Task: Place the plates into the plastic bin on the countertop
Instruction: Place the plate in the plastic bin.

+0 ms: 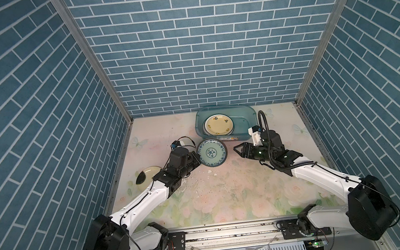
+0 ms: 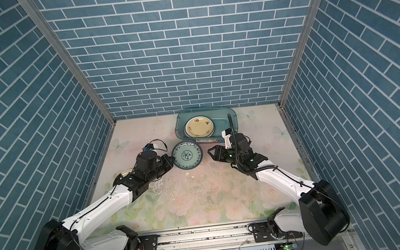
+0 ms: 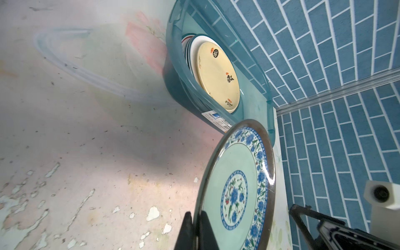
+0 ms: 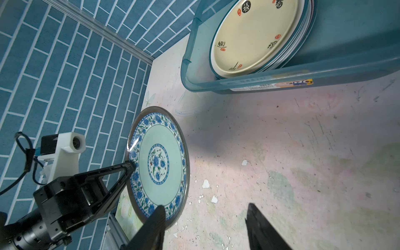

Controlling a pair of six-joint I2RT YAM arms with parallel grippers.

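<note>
A teal floral plate [image 1: 212, 152] [image 2: 187, 158] hangs tilted above the countertop [image 1: 213, 192], just in front of the plastic bin [image 1: 225, 107]. My left gripper [image 1: 197, 157] [image 3: 195, 227] is shut on its left rim, and the plate's face [image 3: 236, 188] shows in the lower middle of the left wrist view. My right gripper [image 1: 237, 152] [image 4: 205, 207] stands open just right of that plate [image 4: 159, 164], holding nothing. Inside the bin lies a stack of plates with a pale yellow one [image 1: 219, 124] [image 4: 255, 36] on top. A cream plate with a black blotch [image 1: 146, 175] lies at the left wall, half hidden by my left arm.
The bin [image 2: 205, 108] stands against the blue brick back wall, its labelled long side facing the arms. Brick walls close in left and right. The countertop is scuffed with peeled white flecks [image 1: 210, 171] in the middle. A metal rail [image 1: 230, 231] runs along the front edge.
</note>
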